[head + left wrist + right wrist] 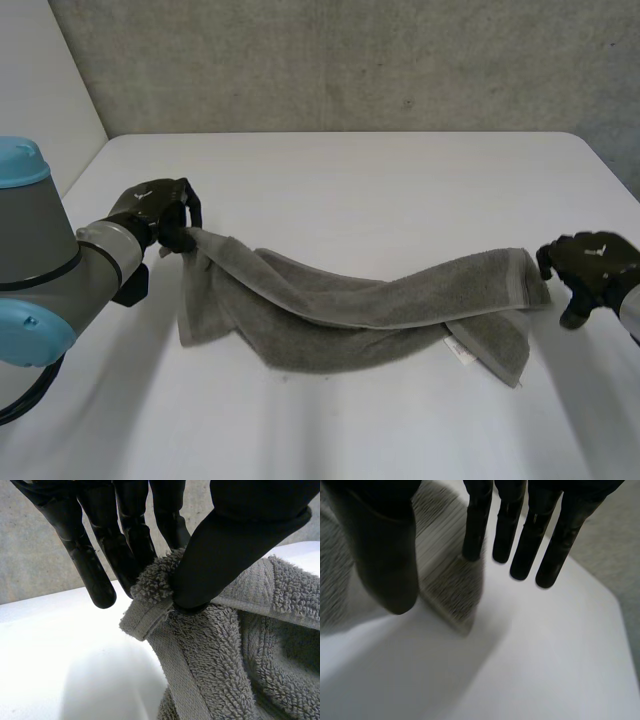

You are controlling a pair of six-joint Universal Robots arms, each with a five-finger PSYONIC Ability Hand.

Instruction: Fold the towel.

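Observation:
A grey towel (pixel 350 310) lies bunched and stretched in a long band across the white table (pixel 350 180). My left hand (pixel 155 208) holds its left corner a little above the table. In the left wrist view the thumb (pixel 225 550) pinches that towel corner (pixel 155 587) against the fingers. My right hand (pixel 595 265) hovers just past the towel's right end, apart from it. In the right wrist view its thumb (pixel 385 550) and straight fingers (pixel 520 535) stand spread, and the towel's end (pixel 447 587) lies flat on the table below the gap, not pinched.
A small white tag (pixel 457 350) sticks out of the towel's front right part. The table's right edge (pixel 615 175) runs close behind my right hand. A grey concrete wall (pixel 350 60) stands behind the table.

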